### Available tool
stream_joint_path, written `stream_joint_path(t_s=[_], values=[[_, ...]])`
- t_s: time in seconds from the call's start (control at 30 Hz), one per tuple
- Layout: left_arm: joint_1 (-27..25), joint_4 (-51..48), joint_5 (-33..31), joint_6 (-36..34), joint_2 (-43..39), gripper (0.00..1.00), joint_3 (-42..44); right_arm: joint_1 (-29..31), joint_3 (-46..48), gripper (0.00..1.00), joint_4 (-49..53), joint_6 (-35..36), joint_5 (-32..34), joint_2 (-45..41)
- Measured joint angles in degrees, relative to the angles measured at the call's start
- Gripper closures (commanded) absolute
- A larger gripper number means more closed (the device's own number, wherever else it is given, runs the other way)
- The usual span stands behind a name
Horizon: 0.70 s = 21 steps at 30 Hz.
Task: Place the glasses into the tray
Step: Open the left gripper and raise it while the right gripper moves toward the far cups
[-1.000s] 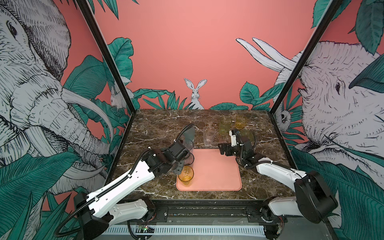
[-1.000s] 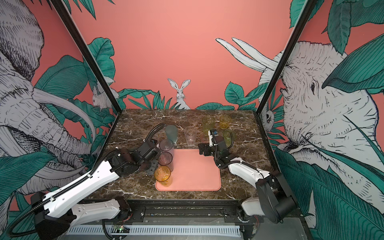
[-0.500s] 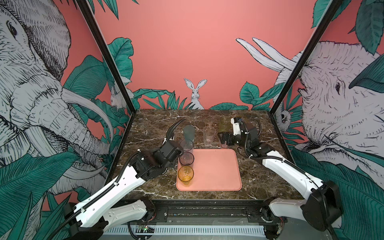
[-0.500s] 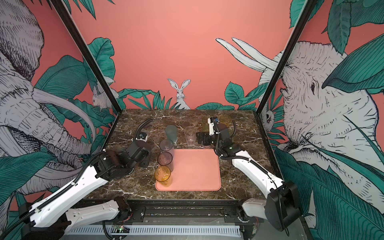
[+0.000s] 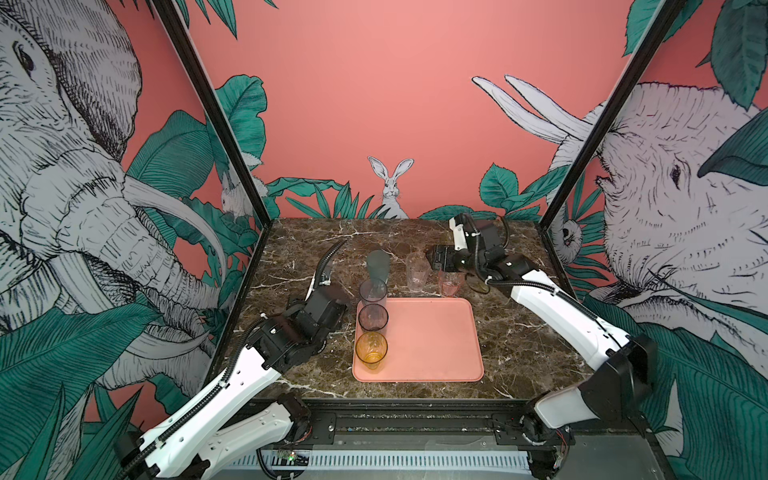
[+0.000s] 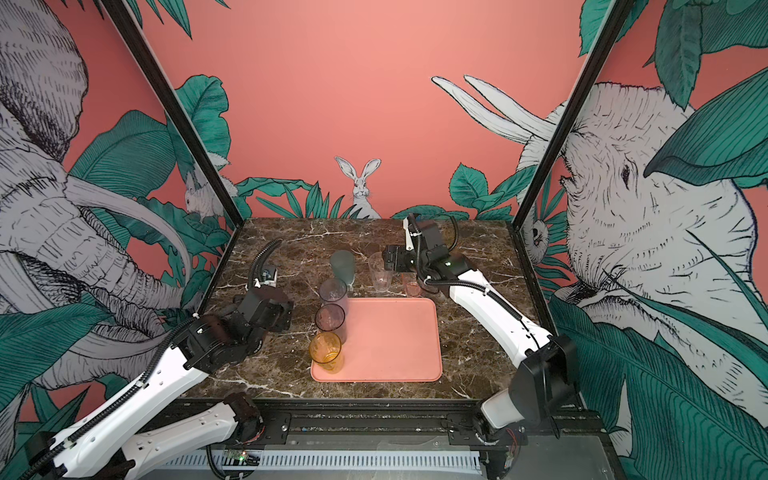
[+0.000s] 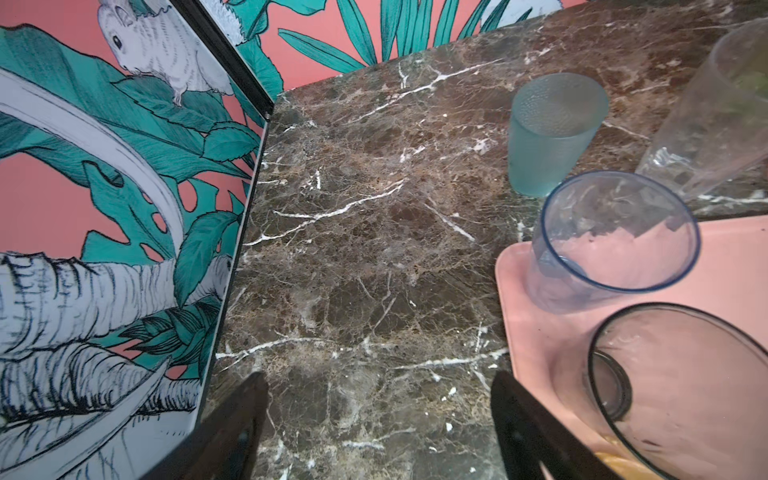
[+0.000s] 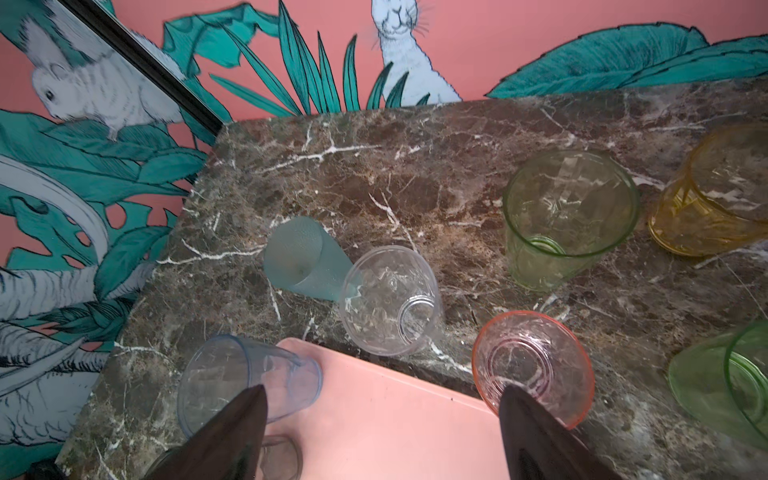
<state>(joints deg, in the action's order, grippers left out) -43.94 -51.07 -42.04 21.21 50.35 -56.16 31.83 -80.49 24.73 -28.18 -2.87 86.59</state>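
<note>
Left gripper (image 7: 378, 390): jaws wide, empty, above the counter (image 5: 291, 266) just left of the tray (image 5: 432, 340).
Along the tray's left edge: bluish glass (image 5: 373, 293), smoky glass (image 5: 372, 318), amber glass (image 5: 371, 348).
On the counter beyond the tray's far edge: teal glass (image 5: 377, 266), clear glass (image 5: 417, 270), pink glass (image 5: 451, 284).
Right gripper (image 8: 384, 395): jaws wide, empty, above the clear glass and pink glass.
</note>
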Motion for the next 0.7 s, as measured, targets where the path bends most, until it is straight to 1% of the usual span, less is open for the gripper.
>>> stream_joint_path(t_s=[0.17,0.23,0.27,0.4,0.5,0.7], values=[[0.76,1.57,-1.73,-2.84,-0.15,0.05,1.84,0.76,-10.47,0.07,8.22,-1.36,5.60,5.68],[0.94,2.27,-2.25,-3.43,-0.57,0.03,2.75,0.81,-13.40,0.06,10.32,-2.01,7.26,7.45],[0.96,2.93,-2.40,-3.76,-0.90,0.01,3.37,0.81,-14.53,0.06,11.30,-2.49,8.04,8.31],[1.03,5.51,-2.45,-4.39,-2.05,0.00,5.90,1.01,-16.81,0.06,14.14,-3.85,10.36,10.25],[1.03,7.58,-1.90,-4.42,-2.14,0.01,7.32,1.64,-18.80,0.06,16.90,-5.01,13.68,11.76],[1.03,10.32,-0.63,-3.13,-2.19,0.01,9.46,3.43,-23.23,0.06,20.15,-6.14,17.75,15.10]])
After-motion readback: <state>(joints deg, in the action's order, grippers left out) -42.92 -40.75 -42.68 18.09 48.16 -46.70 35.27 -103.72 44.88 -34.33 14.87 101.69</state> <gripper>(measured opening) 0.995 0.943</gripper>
